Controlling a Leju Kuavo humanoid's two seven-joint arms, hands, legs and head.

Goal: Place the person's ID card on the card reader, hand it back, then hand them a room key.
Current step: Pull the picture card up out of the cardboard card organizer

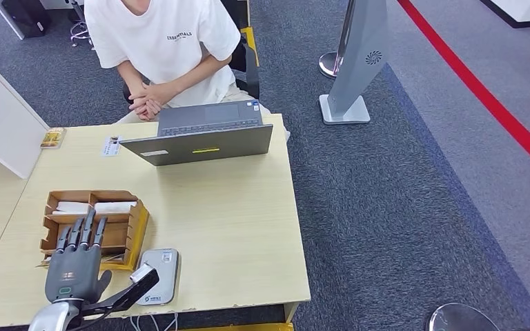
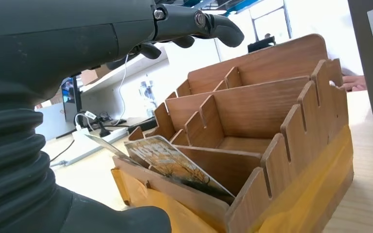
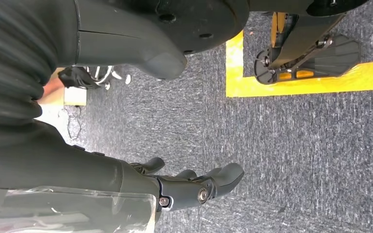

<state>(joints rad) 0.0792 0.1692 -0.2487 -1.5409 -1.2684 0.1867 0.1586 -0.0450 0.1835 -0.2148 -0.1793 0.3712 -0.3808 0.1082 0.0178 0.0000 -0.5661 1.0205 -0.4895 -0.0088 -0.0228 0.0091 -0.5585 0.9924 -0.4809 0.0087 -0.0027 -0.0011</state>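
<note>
Left hand [image 1: 76, 265]: empty, fingers apart and stretched forward, palm down, hovering over the near edge of the wooden organiser [image 1: 132, 231] at the table's [image 1: 234, 207] front-left. Right hand [image 3: 194, 187]: hanging beside the body above the carpet, fingers loosely curled, nothing in it. ID card [image 1: 111, 145]: lying flat on the table's far side, just left of the laptop [image 1: 200, 134], well apart from both hands. Room key: probably the printed card [image 2: 175, 162] leaning in the organiser's front slot, though the print is unreadable. Card reader [image 1: 157, 276]: flat grey pad just right of the organiser. Handling, judged: cards light, thin, stiff, slick; flat one hard to lift, so pinch by an edge; leaning one offers its raised top edge.
</note>
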